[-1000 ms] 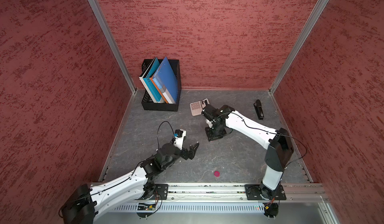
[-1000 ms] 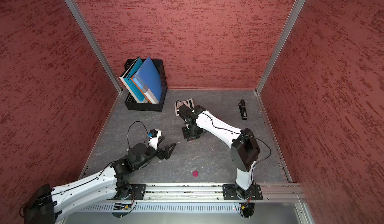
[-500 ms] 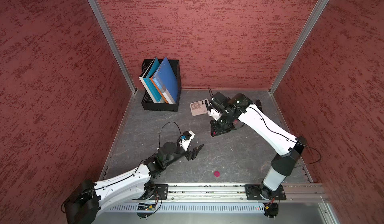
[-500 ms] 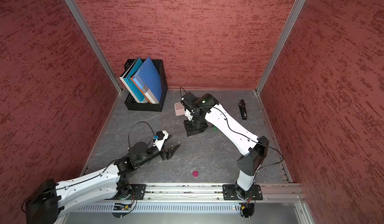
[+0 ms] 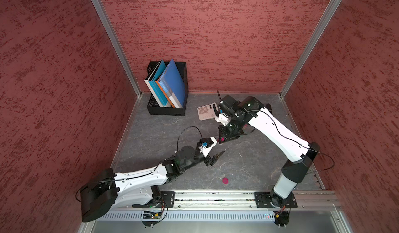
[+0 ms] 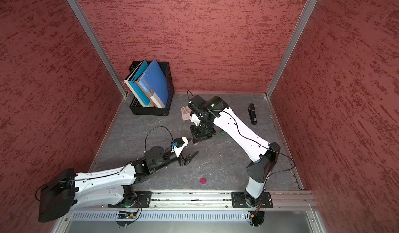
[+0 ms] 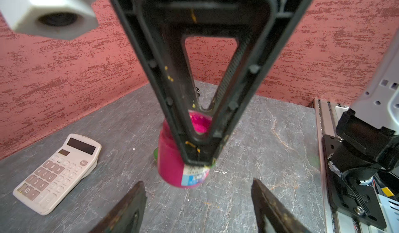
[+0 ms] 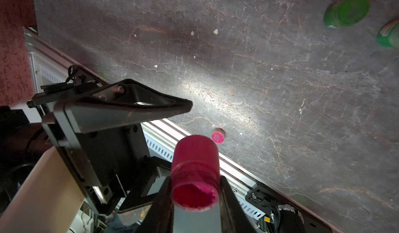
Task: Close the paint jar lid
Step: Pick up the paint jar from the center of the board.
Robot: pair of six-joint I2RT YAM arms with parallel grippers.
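File box [image 5: 166, 111] w/ books: just L of calculator [image 5: 206, 112], by back wall.
L gripper [image 6: 193, 146]: in front of calc, jaws part-spread, empty, pointing at jar.
Pink paint jar [image 7: 170, 162]: in front of calc, uncapped, tilted, clamped at neck by R gripper [image 8: 195, 186]; can't tell if base touches table [image 5: 248, 167].
Pink lid [image 5: 225, 180]: far in front of calc, flat on table, well apart from jar.
Green lid [image 8: 347, 10]: R-front of calc.
Black handheld item [image 6: 252, 114]: R of calc, well apart.

Grey tabletop [image 5: 248, 167], calculator [image 5: 206, 112], pink lid [image 5: 225, 180]
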